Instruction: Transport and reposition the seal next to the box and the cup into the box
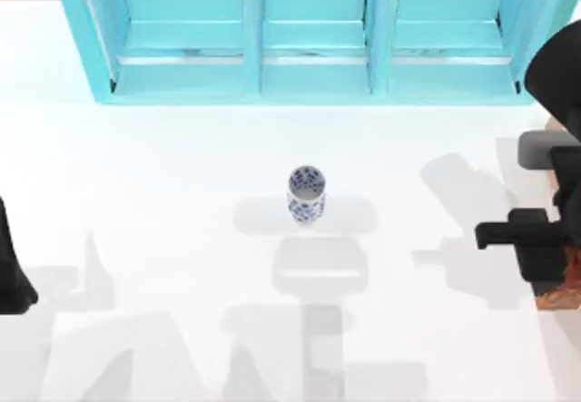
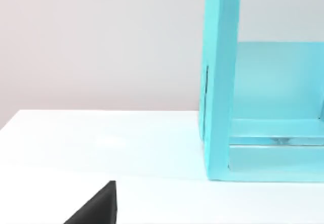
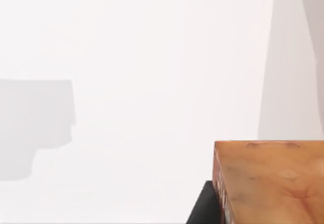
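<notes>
The small reddish-brown oblong seal with orange mottling [image 3: 268, 183] sat in the right claw [image 1: 545, 266] at the counter's right edge, the claw clamped on it as far as the wrist view suggested. The small white cup with blue porcelain pattern [image 1: 306, 194] stood upright mid-counter [image 1: 163, 175], apparently empty. The big turquoise shelf unit [image 1: 309, 39] behind held nothing I could make out. Whether the left claw [image 1: 14, 266], at the left edge, was open or closed, I could not tell. A loose grip could let the seal slip in transit; a low swing might topple the cup.
</notes>
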You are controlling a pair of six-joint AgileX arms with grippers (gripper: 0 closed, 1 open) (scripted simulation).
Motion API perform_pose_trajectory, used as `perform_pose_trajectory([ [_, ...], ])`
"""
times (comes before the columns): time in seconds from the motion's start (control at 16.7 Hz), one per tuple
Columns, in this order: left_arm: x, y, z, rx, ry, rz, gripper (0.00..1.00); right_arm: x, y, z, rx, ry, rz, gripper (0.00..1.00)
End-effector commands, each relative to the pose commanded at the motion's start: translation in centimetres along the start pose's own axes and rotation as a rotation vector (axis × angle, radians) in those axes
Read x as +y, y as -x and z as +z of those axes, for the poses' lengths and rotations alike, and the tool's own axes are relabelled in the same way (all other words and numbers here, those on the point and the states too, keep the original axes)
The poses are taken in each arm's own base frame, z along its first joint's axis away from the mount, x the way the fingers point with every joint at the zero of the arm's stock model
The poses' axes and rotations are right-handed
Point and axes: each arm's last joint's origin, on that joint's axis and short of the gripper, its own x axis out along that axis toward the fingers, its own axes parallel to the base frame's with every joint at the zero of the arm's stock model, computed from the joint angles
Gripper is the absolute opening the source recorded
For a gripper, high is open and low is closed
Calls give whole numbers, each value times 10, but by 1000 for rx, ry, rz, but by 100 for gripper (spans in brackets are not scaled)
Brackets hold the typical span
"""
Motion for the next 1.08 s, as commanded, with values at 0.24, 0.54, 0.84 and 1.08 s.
perform_pose_trajectory([
  [0.24, 0, 0, 0, 0, 0, 0, 100, 0, -26, 2, -5, -3, 3, 0],
  [0.54, 0, 0, 0, 0, 0, 0, 100, 0, -63, 1, 1, -1, 0, 0],
  [0.84, 0, 0, 0, 0, 0, 0, 100, 0, -64, 1, 1, -2, 0, 8],
  [1.08, 0, 0, 0, 0, 0, 0, 100, 0, -64, 1, 1, -2, 0, 38],
])
